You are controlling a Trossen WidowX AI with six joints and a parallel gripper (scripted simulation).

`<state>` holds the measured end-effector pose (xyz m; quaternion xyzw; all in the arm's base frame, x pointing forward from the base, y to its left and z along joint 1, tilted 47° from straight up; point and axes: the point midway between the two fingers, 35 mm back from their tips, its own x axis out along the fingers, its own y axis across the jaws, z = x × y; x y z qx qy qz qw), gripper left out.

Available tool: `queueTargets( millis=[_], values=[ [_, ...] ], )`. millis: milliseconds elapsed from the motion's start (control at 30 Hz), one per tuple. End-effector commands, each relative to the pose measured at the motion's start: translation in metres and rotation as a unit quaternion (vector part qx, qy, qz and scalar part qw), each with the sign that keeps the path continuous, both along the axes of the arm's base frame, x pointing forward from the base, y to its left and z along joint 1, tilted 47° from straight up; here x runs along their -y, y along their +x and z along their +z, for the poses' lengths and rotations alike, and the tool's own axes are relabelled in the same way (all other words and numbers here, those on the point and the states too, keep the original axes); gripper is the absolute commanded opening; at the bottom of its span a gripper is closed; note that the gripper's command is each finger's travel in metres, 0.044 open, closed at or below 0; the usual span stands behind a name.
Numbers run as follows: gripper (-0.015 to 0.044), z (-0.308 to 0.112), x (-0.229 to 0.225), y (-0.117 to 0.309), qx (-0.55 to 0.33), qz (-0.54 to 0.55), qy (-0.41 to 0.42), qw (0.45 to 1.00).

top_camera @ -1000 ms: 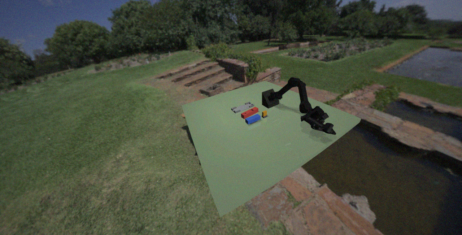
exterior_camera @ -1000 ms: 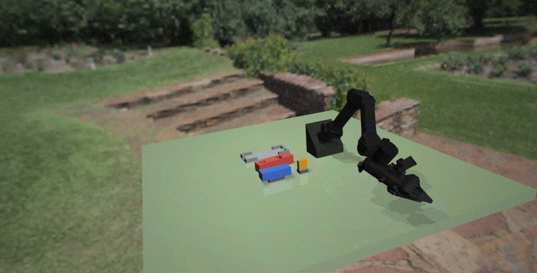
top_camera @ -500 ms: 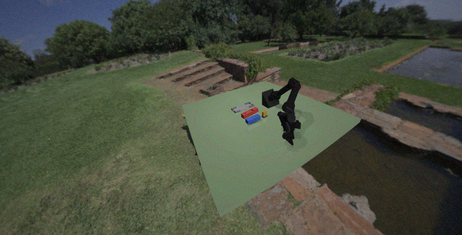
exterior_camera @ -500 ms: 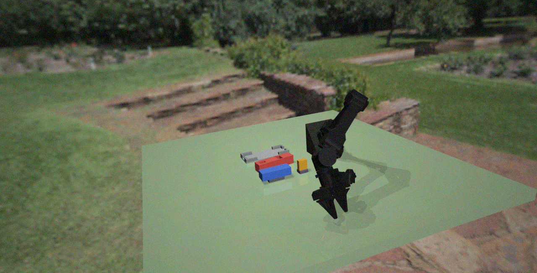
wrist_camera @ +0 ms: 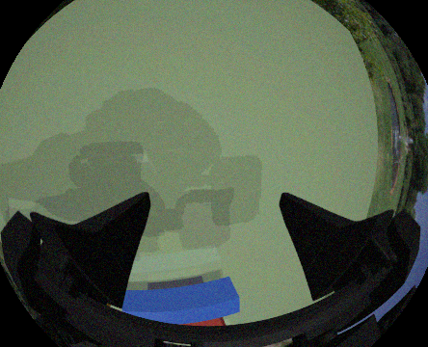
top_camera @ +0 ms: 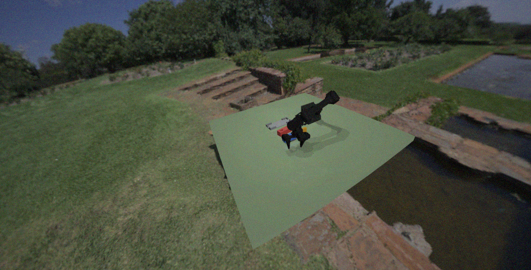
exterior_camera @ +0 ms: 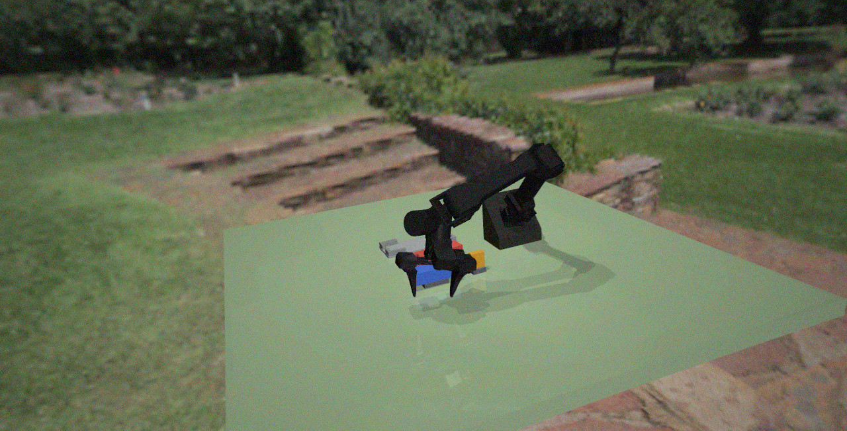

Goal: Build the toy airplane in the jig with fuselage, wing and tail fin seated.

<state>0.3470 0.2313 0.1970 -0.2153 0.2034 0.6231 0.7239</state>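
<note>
My gripper (exterior_camera: 433, 287) is open and empty, with its fingers pointing down a little above the mat. It hangs over the front side of the blue wing block (exterior_camera: 432, 275), which lies flat on the mat. In the wrist view the blue block (wrist_camera: 181, 301) sits low, near the gripper's (wrist_camera: 214, 200) body, not between the fingertips. The red fuselage block (top_camera: 283, 131) lies just behind the blue one and is partly hidden by the arm. The small yellow tail fin (exterior_camera: 478, 259) stands to the right. The grey jig (exterior_camera: 395, 245) lies behind the red block and is empty.
The arm's black base (exterior_camera: 510, 226) stands at the back right of the green mat. The mat's edges drop to grass on the left and to brick paving and water on the right.
</note>
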Motion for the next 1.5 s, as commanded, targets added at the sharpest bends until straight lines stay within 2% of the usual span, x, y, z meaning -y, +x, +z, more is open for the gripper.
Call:
queueTargets(
  millis=[0, 267, 500, 667, 833, 1467],
  values=[
    [0.0440, -0.032, 0.042, 0.008, -0.081, -0.060, -0.029, 0.995],
    [0.0440, -0.098, 0.161, -0.009, -0.315, -0.219, -0.068, 0.921],
    [0.0440, -0.126, 0.241, -0.063, -0.520, -0.319, -0.046, 0.791],
    [0.0440, -0.128, 0.241, -0.065, -0.525, -0.321, -0.044, 0.787],
    [0.0440, -0.161, 0.206, -0.068, -0.525, -0.320, -0.044, 0.787],
    [0.0440, -0.184, 0.182, -0.070, -0.525, -0.320, -0.043, 0.787]
  ],
)
